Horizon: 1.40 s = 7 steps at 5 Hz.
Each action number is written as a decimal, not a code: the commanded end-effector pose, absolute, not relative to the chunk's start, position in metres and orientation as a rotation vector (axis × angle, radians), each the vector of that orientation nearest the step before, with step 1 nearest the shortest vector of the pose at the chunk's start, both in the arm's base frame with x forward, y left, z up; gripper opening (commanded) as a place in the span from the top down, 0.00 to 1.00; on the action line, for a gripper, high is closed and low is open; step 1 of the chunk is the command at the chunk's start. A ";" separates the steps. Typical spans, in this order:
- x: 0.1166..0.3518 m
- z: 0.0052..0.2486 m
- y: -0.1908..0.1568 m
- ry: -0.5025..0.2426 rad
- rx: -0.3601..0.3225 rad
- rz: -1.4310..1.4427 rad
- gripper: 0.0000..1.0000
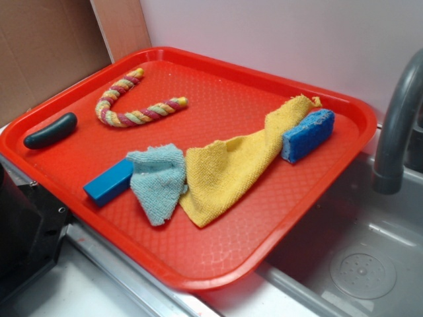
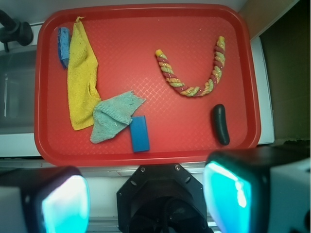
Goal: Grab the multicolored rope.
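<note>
Though curved, rope (image 1: pixel 135 105) within tray (image 1: pixel 218 264)

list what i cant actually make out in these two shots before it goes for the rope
- Blue block: in the exterior view its far end is under the teal cloth.
- Blue sponge: in the wrist view the yellow towel covers one side.
- Gripper: in the wrist view both fingers are blurred and cut off by the bottom edge; outside the exterior view.
- Multicolored rope: fully visible; nothing touches it.
</note>
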State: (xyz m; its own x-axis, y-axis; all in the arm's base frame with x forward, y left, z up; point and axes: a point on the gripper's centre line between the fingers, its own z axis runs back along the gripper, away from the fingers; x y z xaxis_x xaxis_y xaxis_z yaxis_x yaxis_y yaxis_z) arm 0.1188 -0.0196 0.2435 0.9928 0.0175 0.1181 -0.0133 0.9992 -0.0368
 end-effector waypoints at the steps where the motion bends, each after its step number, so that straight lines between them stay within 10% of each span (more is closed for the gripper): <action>1: 0.119 0.244 -0.020 -0.119 -0.036 0.015 0.00; 2: 0.140 0.194 0.026 -0.083 0.095 0.257 0.00; 3: 0.186 0.169 0.053 -0.230 0.084 0.512 0.00; 5: 0.196 0.081 0.118 -0.179 0.087 0.881 0.00; 7: 0.202 0.053 0.119 -0.149 0.051 0.891 0.00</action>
